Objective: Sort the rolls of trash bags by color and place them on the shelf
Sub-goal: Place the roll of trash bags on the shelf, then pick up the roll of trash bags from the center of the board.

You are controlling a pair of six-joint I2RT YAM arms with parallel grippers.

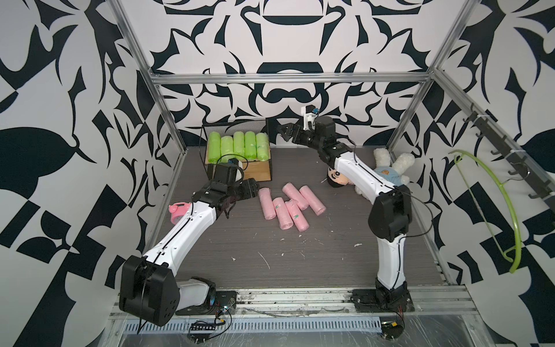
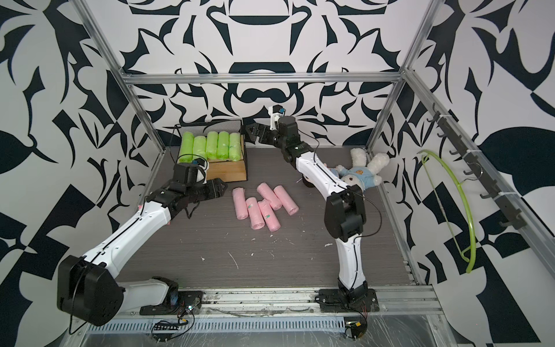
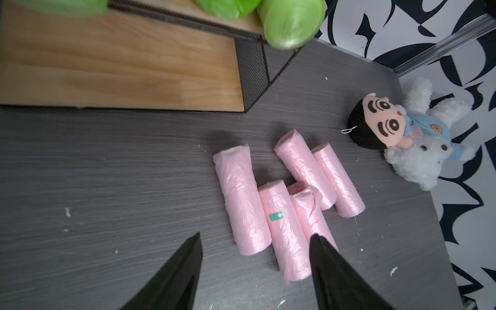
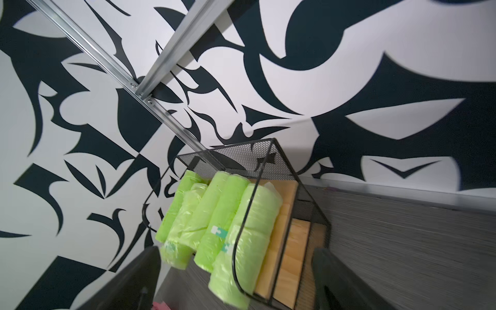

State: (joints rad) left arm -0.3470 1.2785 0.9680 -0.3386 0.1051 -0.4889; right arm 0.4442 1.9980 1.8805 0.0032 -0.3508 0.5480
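Pink rolls (image 1: 282, 210) lie lengthwise toward the shelf (image 1: 258, 172); left fingers (image 3: 177, 268), right fingers (image 4: 346, 287) both spread.

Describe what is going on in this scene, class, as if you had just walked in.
Two robot arms are sorting rolls of trash bags onto a small two-tier shelf. Five lime-green rolls lie side by side on its upper board. Five pink rolls lie in a loose cluster on the table, not yet shelved; what shows of the lower board is bare. The left gripper hovers open beside the pink cluster, holding nothing. The right gripper is open and empty beside the shelf's end.
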